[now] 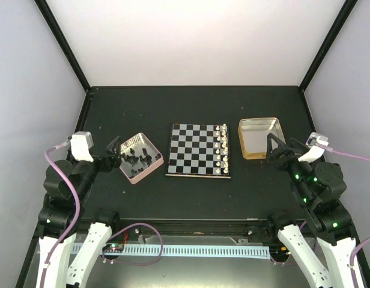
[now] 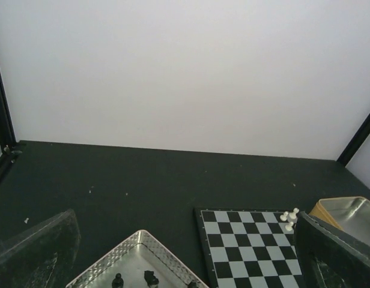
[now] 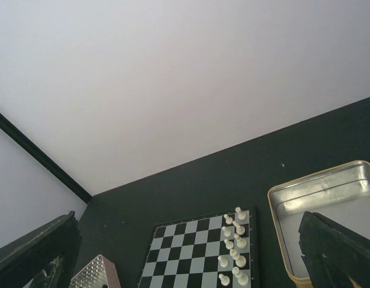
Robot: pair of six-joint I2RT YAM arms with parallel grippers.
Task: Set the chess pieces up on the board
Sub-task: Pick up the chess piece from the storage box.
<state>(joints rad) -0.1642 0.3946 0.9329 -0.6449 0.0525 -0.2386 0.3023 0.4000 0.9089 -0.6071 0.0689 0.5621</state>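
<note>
Left hand (image 1: pixel 115 150), wide open and empty, beside the pink-rimmed tin (image 1: pixel 150 171) containing the chess pieces (image 1: pixel 132 157); right hand (image 1: pixel 272 147), likewise, at the gold-rimmed tin (image 1: pixel 260 157). The board (image 1: pixel 194 150) lies between the tins on the desk (image 1: pixel 191 108).

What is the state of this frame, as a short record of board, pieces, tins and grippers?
board: lying flat, no black pieces on it
white pieces: on board's two right columns
chess pieces: black, in pink-rimmed tin left of board
gold-rimmed tin: right of board, empty
left gripper: open, by pink-rimmed tin
right gripper: open, by gold-rimmed tin
</note>
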